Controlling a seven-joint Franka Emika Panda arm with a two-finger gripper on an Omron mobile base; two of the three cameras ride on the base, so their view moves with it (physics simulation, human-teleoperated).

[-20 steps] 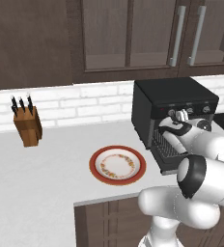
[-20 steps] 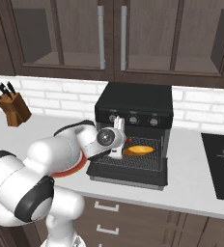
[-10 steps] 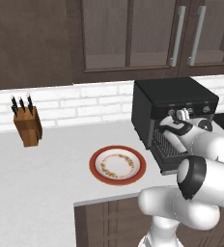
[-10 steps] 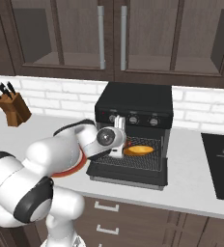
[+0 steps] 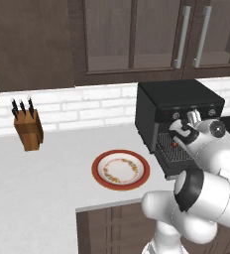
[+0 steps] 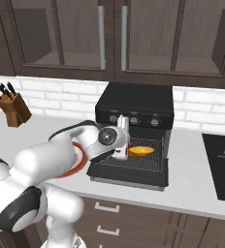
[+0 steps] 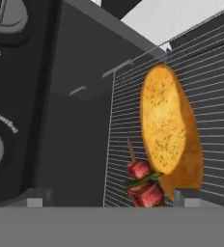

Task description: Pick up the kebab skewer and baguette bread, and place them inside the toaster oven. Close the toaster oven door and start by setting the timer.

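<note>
The gripper (image 6: 120, 154) hangs at the mouth of the toaster oven (image 6: 136, 106), a boxy matte-black unit with a row of small silver knobs (image 6: 134, 119) across its front. In the hand view the two dark fingertips (image 7: 187, 197) stand wide apart with nothing between them: the jaws are open and empty.

The baguette bread (image 7: 169, 130), a stubby golden-orange oblong with a paler speckled top, lies on the wire rack (image 7: 215, 96), a grid of thin grey metal bars. The kebab skewer (image 7: 144, 183), a thin stick carrying glossy red-brown meat chunks and a green piece, lies on the same rack, touching the bread's edge. The toaster oven door (image 6: 126, 175) is dropped flat onto the white counter (image 5: 52, 183).

A round plate (image 5: 120, 169) with a red rim sits on the counter beside the oven. A wooden knife block (image 5: 28, 128) stands well apart, near the white brick wall.
</note>
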